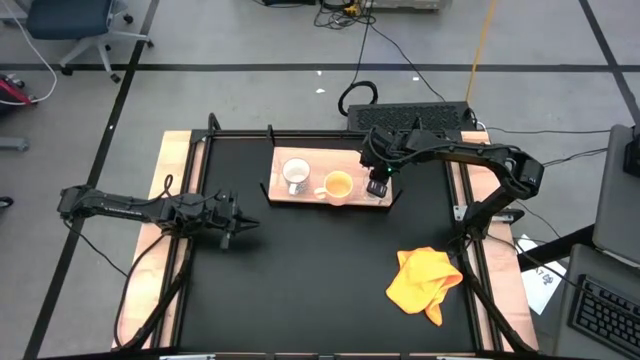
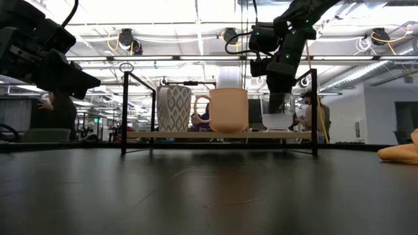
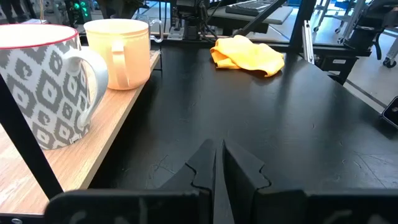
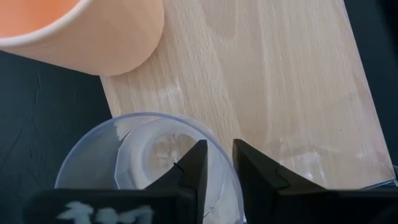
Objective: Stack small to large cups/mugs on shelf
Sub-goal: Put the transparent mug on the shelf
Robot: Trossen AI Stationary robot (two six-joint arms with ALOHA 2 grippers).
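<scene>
On the light-wood shelf at the table's far middle three cups stand on their bases in a row. These are a white patterned mug, an orange-yellow mug and a clear glass cup at the right end. My right gripper reaches steeply down onto the glass cup and is shut on its rim. My left gripper is shut on nothing and hovers low over the table's left part, left of the shelf. My right gripper has the glass cup's rim between its fingers, one finger inside the cup and the other outside. The fingers come from above, slanting down. The cup stands upright with its base on the shelf.
A crumpled yellow cloth lies on the black tabletop at the near right. Thin black brackets rise at the shelf's ends. The orange-yellow mug stands close beside the glass cup. People and desks show in the room beyond.
</scene>
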